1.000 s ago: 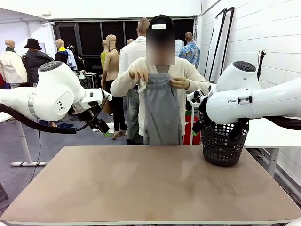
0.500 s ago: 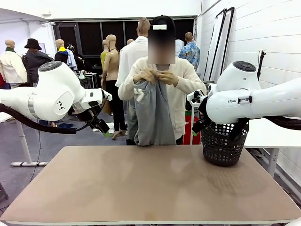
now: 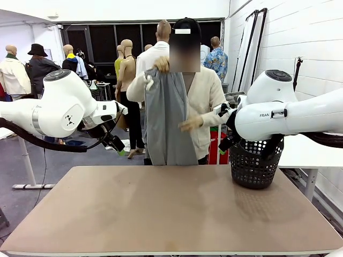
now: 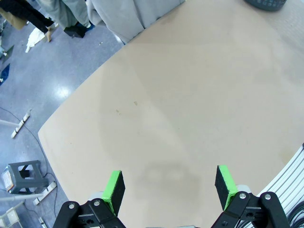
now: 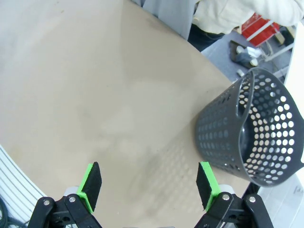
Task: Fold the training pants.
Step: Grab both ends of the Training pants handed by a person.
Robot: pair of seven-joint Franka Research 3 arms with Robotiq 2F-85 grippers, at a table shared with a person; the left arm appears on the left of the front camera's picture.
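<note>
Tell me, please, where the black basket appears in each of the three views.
Front view: the black basket stands at the right, on the table's far right part.
Left wrist view: basket cut off at the top right corner.
Right wrist view: basket at the right.
Shared landmark: the tan table under it.

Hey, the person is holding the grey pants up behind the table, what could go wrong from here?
The light grey jersey training pants hang gathered from the person's one raised hand, so they may land bunched and hard to flatten. The black perforated plastic basket stands on the right side of the table, where a spread leg could snag it.
</note>
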